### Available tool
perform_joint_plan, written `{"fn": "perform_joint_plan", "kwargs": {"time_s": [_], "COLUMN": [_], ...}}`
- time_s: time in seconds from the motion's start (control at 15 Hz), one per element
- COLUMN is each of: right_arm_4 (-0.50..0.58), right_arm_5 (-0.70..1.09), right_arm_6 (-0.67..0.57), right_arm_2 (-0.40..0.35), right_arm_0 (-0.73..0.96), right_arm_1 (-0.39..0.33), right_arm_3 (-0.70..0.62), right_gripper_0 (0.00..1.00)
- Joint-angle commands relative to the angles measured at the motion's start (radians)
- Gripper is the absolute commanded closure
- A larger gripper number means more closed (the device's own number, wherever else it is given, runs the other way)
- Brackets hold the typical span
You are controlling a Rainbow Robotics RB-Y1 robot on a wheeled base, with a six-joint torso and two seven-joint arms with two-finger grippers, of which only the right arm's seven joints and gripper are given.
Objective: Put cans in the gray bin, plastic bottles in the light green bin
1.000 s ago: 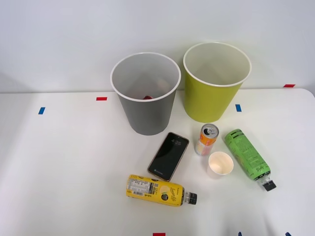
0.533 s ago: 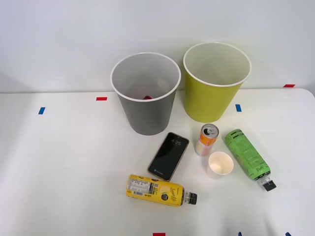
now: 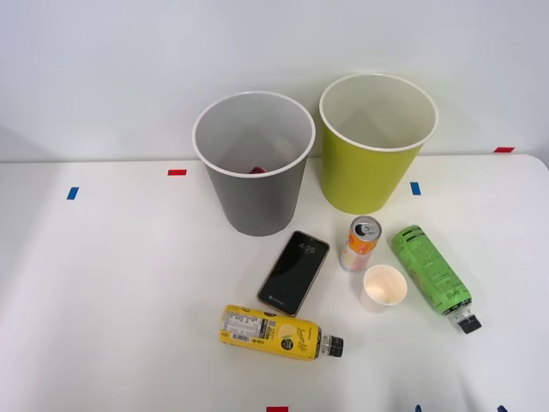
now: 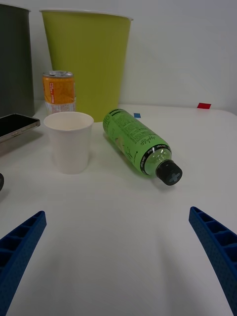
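Note:
The gray bin (image 3: 254, 184) and the light green bin (image 3: 376, 167) stand side by side at the back of the table. A bit of red (image 3: 256, 170) shows deep inside the gray bin. An orange-and-white can (image 3: 361, 244) stands upright in front of the light green bin. The green-label bottle (image 3: 431, 270) lies to its right, cap toward me. The yellow-label bottle (image 3: 274, 332) lies nearer the front. My right gripper (image 4: 118, 266) is open and empty, low over the table, facing the green bottle (image 4: 137, 140) from short of its black cap. Its blue fingertips (image 3: 418, 408) peek in at the front edge.
A white paper cup (image 3: 384, 286) stands upright between the can and the green bottle, close to both. A black phone (image 3: 294, 272) lies flat in front of the gray bin. Coloured tape marks dot the white table (image 3: 111, 292).

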Motion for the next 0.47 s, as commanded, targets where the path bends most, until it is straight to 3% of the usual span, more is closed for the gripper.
{"fn": "perform_joint_plan", "kwargs": {"time_s": [0.07, 0.47], "right_arm_4": [0.000, 0.000], "right_arm_5": [0.000, 0.000], "right_arm_6": [0.000, 0.000], "right_arm_2": [0.000, 0.000], "right_arm_0": [0.000, 0.000], "right_arm_1": [0.000, 0.000], "right_arm_3": [0.000, 0.000], "right_gripper_0": [0.00, 0.00]}}
